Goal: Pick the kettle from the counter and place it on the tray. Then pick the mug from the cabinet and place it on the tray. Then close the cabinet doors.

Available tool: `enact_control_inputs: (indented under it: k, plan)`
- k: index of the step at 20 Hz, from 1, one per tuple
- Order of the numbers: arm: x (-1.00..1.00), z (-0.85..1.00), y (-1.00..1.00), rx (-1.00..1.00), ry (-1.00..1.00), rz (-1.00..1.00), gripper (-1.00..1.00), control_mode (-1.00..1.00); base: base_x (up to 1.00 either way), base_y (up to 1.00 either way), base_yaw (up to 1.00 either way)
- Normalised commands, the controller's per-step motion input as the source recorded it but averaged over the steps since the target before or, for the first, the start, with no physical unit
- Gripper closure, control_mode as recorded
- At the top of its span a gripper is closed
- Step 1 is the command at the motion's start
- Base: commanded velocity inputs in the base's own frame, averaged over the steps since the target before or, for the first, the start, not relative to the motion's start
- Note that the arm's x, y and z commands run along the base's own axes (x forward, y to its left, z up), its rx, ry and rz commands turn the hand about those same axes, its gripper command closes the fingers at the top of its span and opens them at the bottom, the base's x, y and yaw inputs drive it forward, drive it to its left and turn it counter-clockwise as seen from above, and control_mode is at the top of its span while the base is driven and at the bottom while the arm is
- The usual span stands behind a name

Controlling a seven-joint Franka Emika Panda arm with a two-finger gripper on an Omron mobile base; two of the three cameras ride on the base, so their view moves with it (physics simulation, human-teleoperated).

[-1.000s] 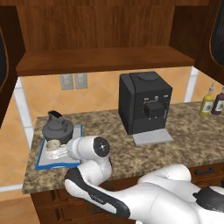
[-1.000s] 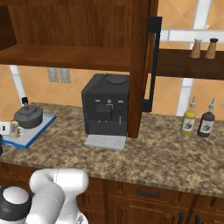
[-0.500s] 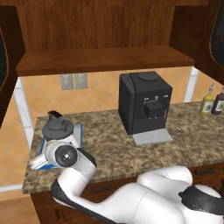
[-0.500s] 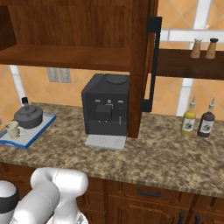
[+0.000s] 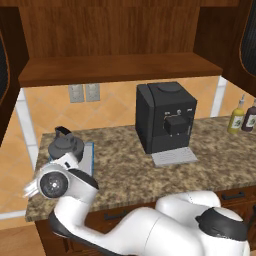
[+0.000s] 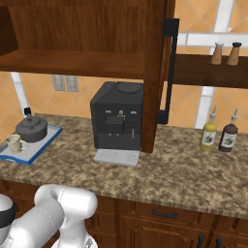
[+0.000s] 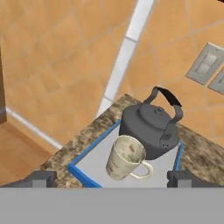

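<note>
state: kettle [image 7: 151,126] and mug [image 7: 124,157] both stand on the tray [image 7: 94,159], far left of the counter [image 6: 160,174] | gripper [image 7: 111,178]: fingers wide apart, holding nothing, near the mug | risk: reaching up for the cabinet doors [image 6: 154,72], the elbow may sweep the tray or hit the coffee machine [image 5: 165,122]

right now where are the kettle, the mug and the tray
kettle [image 7: 151,127], hand view, on its round dark body below the lid
mug [image 7: 124,158], hand view, on its cream side wall
tray [image 7: 85,171], hand view, on its blue rim at the near corner
</note>
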Motion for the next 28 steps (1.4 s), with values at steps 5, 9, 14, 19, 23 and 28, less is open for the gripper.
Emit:
enact_control_inputs:
  k: [5, 9, 14, 19, 23, 28]
  plan:
    - [0.0, 0.14, 0.15, -0.03, -0.26, 0.0, -1.0, -1.0, 0.0, 0.0, 0.0]
    - [0.0, 0.22, 0.32, -0.08, -0.29, 0.02, -1.0, -1.0, 0.0, 0.0, 0.0]
    - [-0.04, 0.36, 0.42, -0.16, -0.26, 0.0, 1.0, -1.0, 0.0, 0.0, 0.0]
    - [-0.05, 0.01, 0.04, -0.06, -0.03, -0.02, 1.0, -1.0, 0.0, 0.0, 0.0]
    - [-0.03, 0.04, 0.04, -0.15, -0.07, 0.0, 1.0, -1.0, 0.0, 0.0, 0.0]
    - [0.0, 0.09, 0.0, -0.35, -0.18, -0.04, 1.0, -1.0, 0.0, 0.0, 0.0]
